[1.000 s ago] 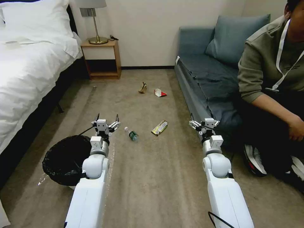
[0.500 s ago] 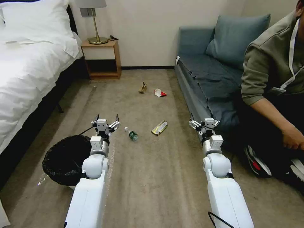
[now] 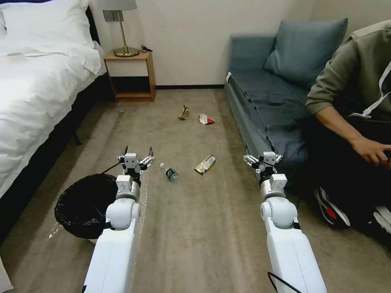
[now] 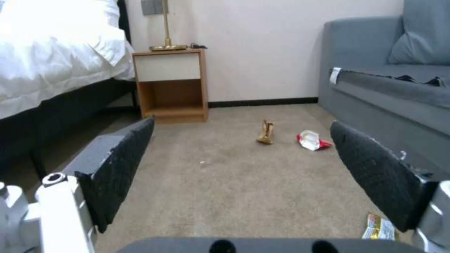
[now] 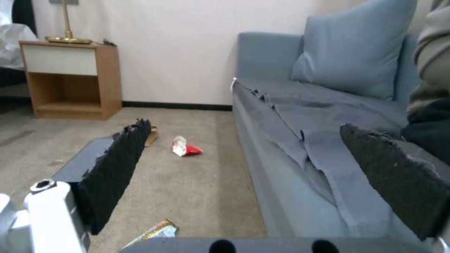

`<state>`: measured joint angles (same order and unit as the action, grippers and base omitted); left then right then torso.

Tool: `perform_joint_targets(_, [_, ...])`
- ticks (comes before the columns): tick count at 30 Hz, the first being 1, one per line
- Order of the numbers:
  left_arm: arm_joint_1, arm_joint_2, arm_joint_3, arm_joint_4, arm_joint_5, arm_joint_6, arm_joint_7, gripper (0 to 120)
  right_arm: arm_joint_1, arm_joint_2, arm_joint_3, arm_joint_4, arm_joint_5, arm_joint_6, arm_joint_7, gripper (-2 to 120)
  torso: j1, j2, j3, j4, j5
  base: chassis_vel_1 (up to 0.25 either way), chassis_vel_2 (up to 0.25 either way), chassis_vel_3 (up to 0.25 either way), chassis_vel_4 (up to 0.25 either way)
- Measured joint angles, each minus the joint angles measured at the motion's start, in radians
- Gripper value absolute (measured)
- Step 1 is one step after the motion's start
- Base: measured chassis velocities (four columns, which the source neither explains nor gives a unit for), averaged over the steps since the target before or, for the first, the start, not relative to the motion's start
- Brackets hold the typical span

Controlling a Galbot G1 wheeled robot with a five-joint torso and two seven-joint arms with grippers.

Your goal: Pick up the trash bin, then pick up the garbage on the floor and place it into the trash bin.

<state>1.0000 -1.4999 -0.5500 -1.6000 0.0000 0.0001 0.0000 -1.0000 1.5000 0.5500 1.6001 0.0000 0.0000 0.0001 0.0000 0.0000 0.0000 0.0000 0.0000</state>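
- Standing nearest on the carpet (image 3: 195, 228), at the robot's left: the trash bin (image 3: 83, 205), lined with a black bag, partly hidden behind the left forearm.
- Hovering just beyond the bin rim: the left gripper (image 3: 137, 155), jaws released and spread wide, holding nothing.
- Hanging level with it on the right, close against the front edge of the grey sofa (image 3: 269, 97): the right gripper (image 3: 262, 158), jaws likewise released and empty.
- Lying on the carpet just to the right of the left gripper: the clear bottle with green label (image 3: 169, 172), on its side.
- Resting a little farther right, between the two grippers: the gold foil wrapper (image 3: 205, 164), flat, also peeking in at the edge of both wrist views (image 4: 380, 227) (image 5: 152, 233).
- Sitting well beyond, mid-carpet: the tan-brown scrap (image 3: 184, 112) and, just beside it toward the sofa, the red-and-white carton (image 3: 205, 119); both also showing between the left jaws (image 4: 266, 132) (image 4: 312, 140), apart from each other.
- Standing against the far wall: a wooden nightstand (image 3: 130, 75) with a brass lamp (image 3: 123, 30) on top, beside the white bed (image 3: 36, 85) running along the left.
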Motion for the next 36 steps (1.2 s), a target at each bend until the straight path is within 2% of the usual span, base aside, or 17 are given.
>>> perform_joint_targets(36, [0.0,0.0,0.0,0.0,0.0,0.0,0.0,100,0.0,0.0,0.0,0.0,0.0,0.0,0.0,100,0.0,0.0,0.0,0.0,0.0,0.0,0.0,0.0,0.0])
